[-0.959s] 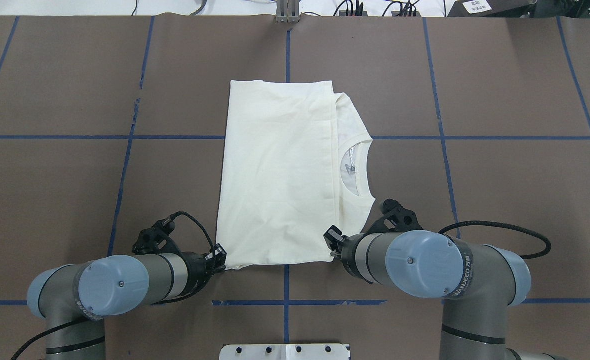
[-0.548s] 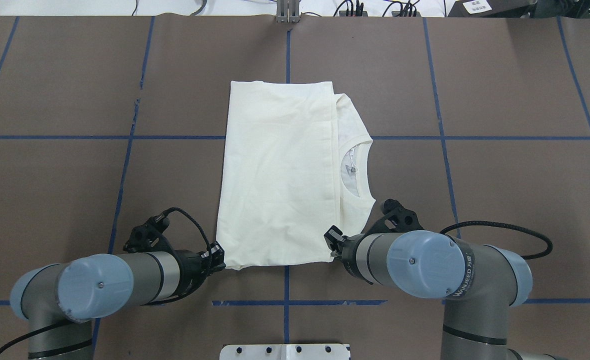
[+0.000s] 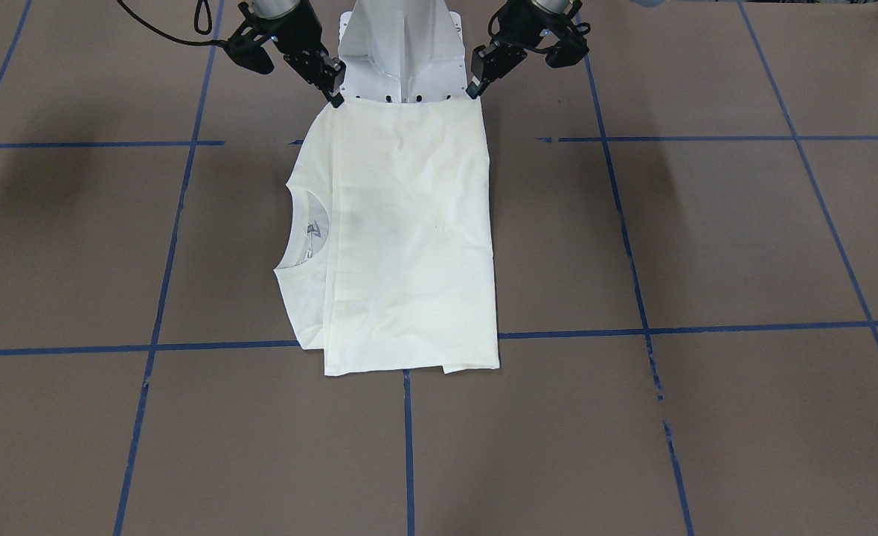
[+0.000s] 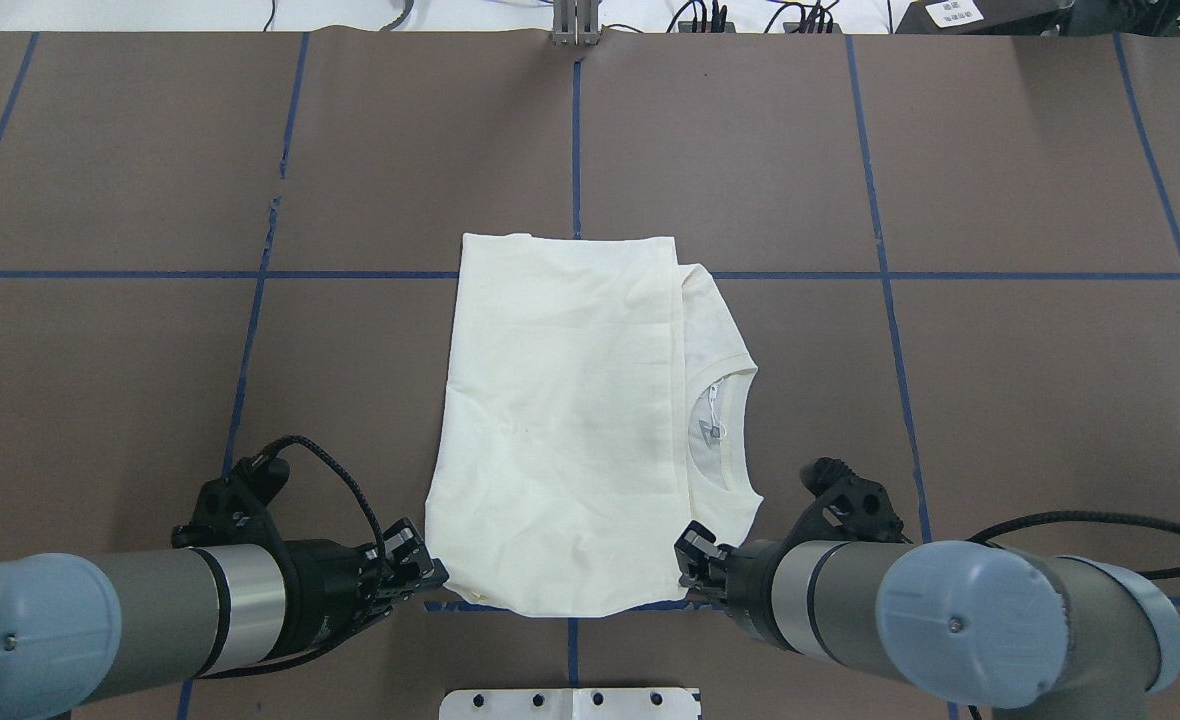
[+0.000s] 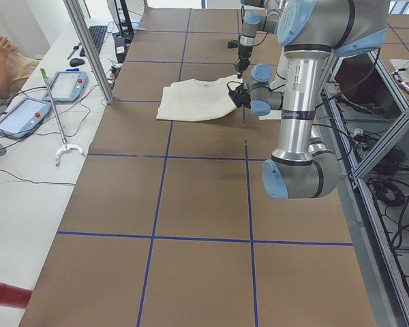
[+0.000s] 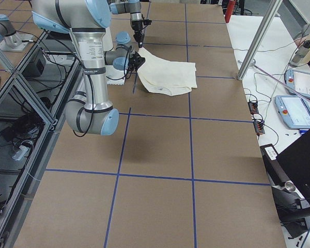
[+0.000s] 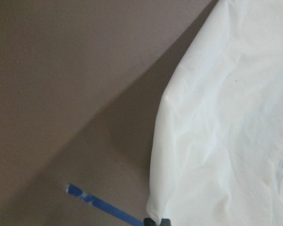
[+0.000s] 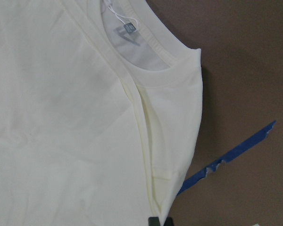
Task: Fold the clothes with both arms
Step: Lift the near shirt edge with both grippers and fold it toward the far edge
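Note:
The cream-white shirt lies folded into a tall rectangle on the brown table, its ribbed collar showing on the right side. The cat print and lettering are hidden. My left gripper is shut on the shirt's near left corner, and my right gripper is shut on its near right corner. The near hem is raised a little off the table. In the front-facing view the shirt hangs from the left gripper and the right gripper. Both wrist views show the cloth up close.
The white pedestal base plate sits just behind the near hem. Blue tape lines cross the table. A side bench holds tablets and a metal post.
Both arms have drawn back toward the robot's base with the near corners held. The whole shirt has slid toward the near edge, and its near hem has lifted.

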`<move>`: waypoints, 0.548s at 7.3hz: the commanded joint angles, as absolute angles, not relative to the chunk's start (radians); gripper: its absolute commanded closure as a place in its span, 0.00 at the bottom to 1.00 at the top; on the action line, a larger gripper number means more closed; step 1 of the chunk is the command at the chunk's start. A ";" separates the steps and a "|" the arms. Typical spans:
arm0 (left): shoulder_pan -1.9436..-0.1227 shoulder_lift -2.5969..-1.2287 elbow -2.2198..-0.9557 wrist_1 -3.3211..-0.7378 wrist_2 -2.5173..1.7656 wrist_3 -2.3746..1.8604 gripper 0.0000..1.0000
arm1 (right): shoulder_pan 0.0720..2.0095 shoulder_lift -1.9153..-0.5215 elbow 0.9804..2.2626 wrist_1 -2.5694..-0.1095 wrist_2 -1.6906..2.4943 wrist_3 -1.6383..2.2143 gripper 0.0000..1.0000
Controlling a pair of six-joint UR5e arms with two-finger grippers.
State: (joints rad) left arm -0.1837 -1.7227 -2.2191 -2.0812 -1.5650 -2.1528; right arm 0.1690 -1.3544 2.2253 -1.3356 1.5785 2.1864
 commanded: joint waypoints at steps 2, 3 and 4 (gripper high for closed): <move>-0.437 -2.028 -2.025 -1.855 -1.586 -1.935 1.00 | 0.460 -1.211 2.118 -1.362 1.703 2.101 1.00; -0.468 -2.054 -1.953 -1.859 -1.588 -1.896 1.00 | 0.536 -1.113 2.001 -1.409 1.763 2.047 1.00; -0.509 -2.059 -1.939 -1.858 -1.588 -1.841 1.00 | 0.581 -1.077 1.909 -1.399 1.766 1.999 1.00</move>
